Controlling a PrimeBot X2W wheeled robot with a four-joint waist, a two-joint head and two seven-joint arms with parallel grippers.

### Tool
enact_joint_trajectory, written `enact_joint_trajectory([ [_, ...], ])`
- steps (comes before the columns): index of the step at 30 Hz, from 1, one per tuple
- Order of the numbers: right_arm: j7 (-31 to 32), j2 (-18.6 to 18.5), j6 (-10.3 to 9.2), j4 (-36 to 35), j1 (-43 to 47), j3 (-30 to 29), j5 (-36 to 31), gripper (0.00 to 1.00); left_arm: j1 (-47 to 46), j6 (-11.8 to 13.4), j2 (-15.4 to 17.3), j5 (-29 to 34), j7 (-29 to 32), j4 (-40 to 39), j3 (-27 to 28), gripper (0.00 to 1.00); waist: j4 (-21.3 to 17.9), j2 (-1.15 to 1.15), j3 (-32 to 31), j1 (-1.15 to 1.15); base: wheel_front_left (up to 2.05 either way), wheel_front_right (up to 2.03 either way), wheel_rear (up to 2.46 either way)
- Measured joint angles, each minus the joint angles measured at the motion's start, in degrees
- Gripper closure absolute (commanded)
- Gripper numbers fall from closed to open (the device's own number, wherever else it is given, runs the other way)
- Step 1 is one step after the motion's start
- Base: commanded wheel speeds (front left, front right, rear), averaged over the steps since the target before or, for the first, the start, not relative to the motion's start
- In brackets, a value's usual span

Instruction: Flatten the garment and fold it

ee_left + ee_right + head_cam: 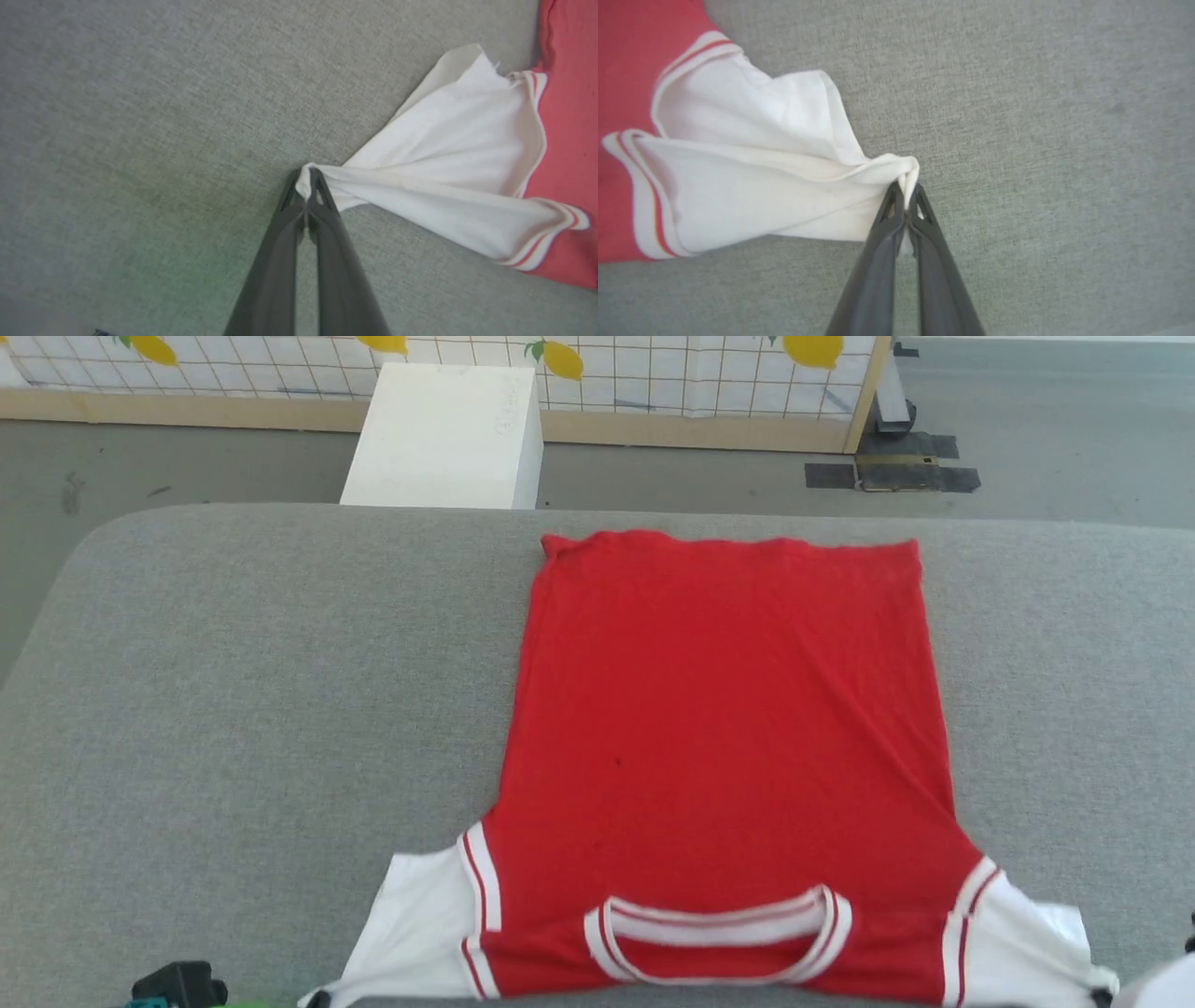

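The garment (pixel 728 737), a red T-shirt with white sleeves and striped trim, lies spread flat on the grey table (pixel 233 709), plain side up, collar toward me and hem at the far side. My left gripper (pixel 319 1000) (pixel 307 179) is shut on the tip of one white sleeve (pixel 448 158) at the bottom left of the head view. Pinched on the other white sleeve (pixel 752 186) is my right gripper (pixel 1103 997) (pixel 906 189), at the bottom right. Both sleeves are drawn outward into bunched points at the fingertips.
A white box (pixel 448 434) stands on the floor beyond the table's far edge. Behind it runs a gridded panel (pixel 653 373) with lemon prints. Dark tape patches (pixel 892 476) mark the floor at the far right. Bare grey table lies left and right of the shirt.
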Motion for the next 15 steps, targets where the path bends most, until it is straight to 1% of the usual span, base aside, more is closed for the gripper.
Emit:
enact_joint_trajectory([
  [3,1.8,0.0,0.0,0.6,1.0,-0.4,0.4,1.0,1.2,0.8,0.4,0.4,0.9,-0.9,-0.2,1.0,0.2,0.0,0.1,0.0,0.0,0.0,0.0],
  [7,0.6,-0.4,0.0,2.4,1.0,0.1,1.8,1.0,1.2,0.8,0.1,0.3,0.7,-1.5,-0.7,1.0,0.6,0.0,0.4,0.0,0.0,0.0,0.0],
  [8,-0.3,-0.5,0.0,2.8,1.0,0.3,2.2,0.76,1.2,0.7,0.0,0.3,0.5,-1.5,-0.8,1.0,0.7,0.0,0.3,0.0,0.0,0.0,0.0],
  [9,-1.1,-0.5,-0.02,3.0,1.0,0.7,2.6,0.61,1.2,0.7,-0.1,0.3,0.3,-1.6,-0.9,1.0,0.8,0.0,0.3,0.0,0.0,0.0,0.0],
  [10,-2.3,-0.6,-0.04,3.1,1.0,1.1,2.8,0.0,1.1,0.6,-0.3,0.2,0.0,-1.6,-1.0,1.0,0.9,0.0,0.3,0.0,0.0,0.0,0.0],
  [15,-9.5,-0.3,-0.03,1.8,0.7,2.7,3.7,0.0,0.8,0.1,-0.7,0.2,-0.7,-1.6,-1.5,1.0,1.1,0.0,0.1,0.0,0.0,0.0,0.0],
])
